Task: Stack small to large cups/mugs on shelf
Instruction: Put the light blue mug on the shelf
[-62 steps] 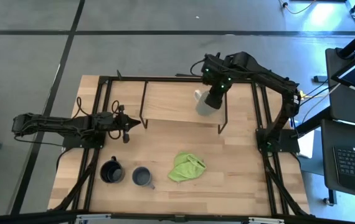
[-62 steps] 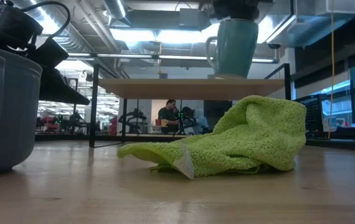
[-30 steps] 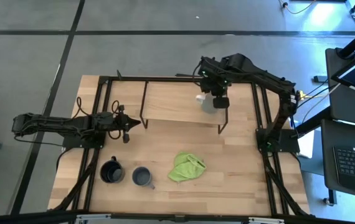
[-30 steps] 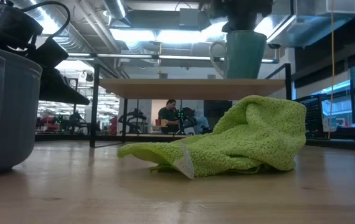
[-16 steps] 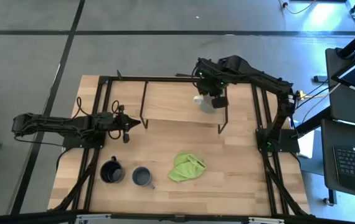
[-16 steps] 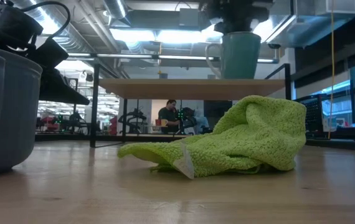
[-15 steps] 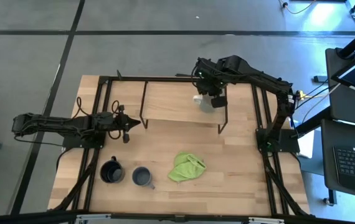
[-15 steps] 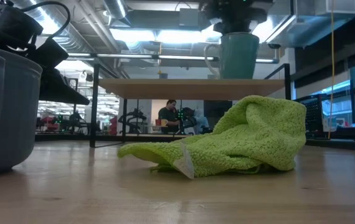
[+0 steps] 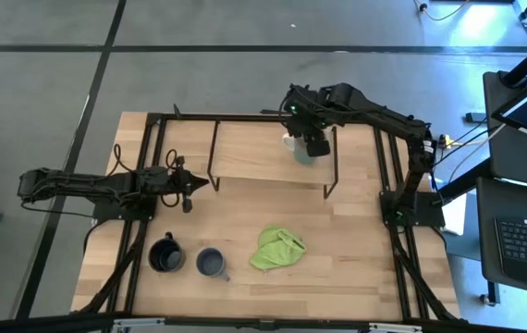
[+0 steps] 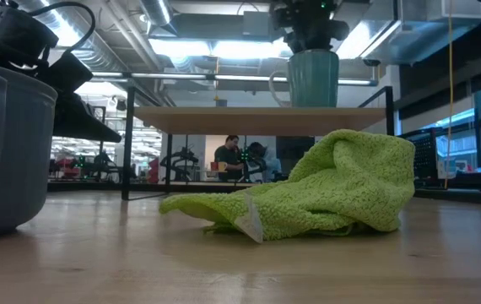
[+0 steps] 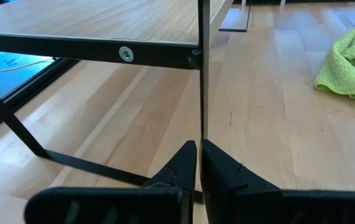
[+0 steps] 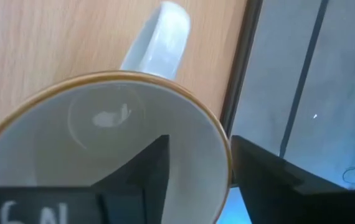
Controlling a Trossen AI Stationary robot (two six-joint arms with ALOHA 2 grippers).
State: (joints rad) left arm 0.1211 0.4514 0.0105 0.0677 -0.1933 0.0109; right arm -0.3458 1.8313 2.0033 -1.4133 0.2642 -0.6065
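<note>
The teal mug (image 9: 300,153) stands upright on its base on the shelf (image 9: 250,148), near the shelf's right end, with its handle (image 12: 159,37) pointing out sideways. My right gripper (image 9: 312,141) hangs over it, open and pointing down, one finger inside the mug and one outside. The black mug (image 9: 165,254) and the small grey-blue mug (image 9: 211,264) stand on the table near its front left. My left gripper (image 9: 194,184) is shut on nothing, just short of the shelf's front-left leg (image 11: 202,93). My right gripper comes from above, astride the teal mug's rim (image 12: 224,155) on its far side. The inner finger (image 12: 146,171) stands clear of the wall. Whether the outer finger (image 12: 261,177) touches the rim, I cannot tell. The mug rests on the shelf board (image 10: 224,120).
A crumpled lime-green cloth (image 9: 277,248) lies on the table in front of the shelf, right of the two mugs. Black frame rails (image 9: 388,176) run along the table's sides. Bare shelf board stretches left of the teal mug.
My right gripper has carried the teal mug a little toward the table's far edge and leftward along the shelf. The mug stays upright with its base on the board.
</note>
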